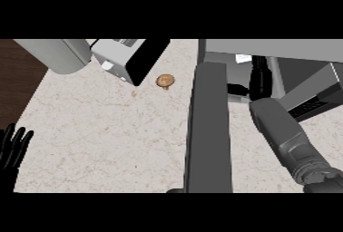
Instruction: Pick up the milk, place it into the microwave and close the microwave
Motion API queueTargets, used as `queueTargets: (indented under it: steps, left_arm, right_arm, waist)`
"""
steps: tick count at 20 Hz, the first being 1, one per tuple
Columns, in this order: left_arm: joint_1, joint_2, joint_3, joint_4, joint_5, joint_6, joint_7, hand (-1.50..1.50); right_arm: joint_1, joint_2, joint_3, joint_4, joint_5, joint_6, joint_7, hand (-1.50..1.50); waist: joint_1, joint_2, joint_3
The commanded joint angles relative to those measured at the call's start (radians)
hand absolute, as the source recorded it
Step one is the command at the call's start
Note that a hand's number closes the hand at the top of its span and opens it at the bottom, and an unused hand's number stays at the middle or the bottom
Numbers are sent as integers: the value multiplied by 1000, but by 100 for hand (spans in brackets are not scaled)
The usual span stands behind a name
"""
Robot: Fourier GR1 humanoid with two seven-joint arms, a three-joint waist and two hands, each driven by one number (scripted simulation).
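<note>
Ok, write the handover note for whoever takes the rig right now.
Left robot hand: open, resting at the view's left edge.
Right robot hand: reaching into the microwave; its grip cannot be seen.
Milk: possibly the white shape beside that hand; unsure.
Done: nothing confirmed. Door is open.
Left: confirm the milk is inside, withdraw, close the door.

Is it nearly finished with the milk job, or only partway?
Partway, it seems. The right forearm reaches into the microwave, with the right hand deep inside, so the milk looks picked up and on its way in; I can't make out the carton itself or whether it has been let go. The door stands wide open, so closing is left. The left hand rests open at the left edge.
</note>
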Motion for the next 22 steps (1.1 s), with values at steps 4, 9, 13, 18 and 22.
queueTargets:
  steps: [4, 9, 13, 18, 22]
  left_arm:
    - [18, -22, -15, -53, -12, 21, 20, -150]
    - [77, -50, -26, -32, -38, 1, -33, -150]
    - [82, -68, -49, -75, -62, 18, -17, -150]
    - [125, -71, -97, -104, -54, -40, 9, -150]
    - [165, -64, -135, -82, -37, -126, -23, -150]
  right_arm:
    - [39, 26, -28, -20, -24, 77, -68, -150]
    - [82, 15, -69, -59, -69, 244, -155, -150]
    - [142, 45, -89, -60, -93, 315, -189, -150]
    - [221, 91, -113, -95, -128, 423, -275, -150]
    - [243, 125, -105, -117, -139, 532, -274, -150]
  waist:
    - [-19, -10, 0]
    - [-37, -18, -1]
    - [-66, -30, -3]
    - [-79, -35, -3]
    - [-88, -40, -4]
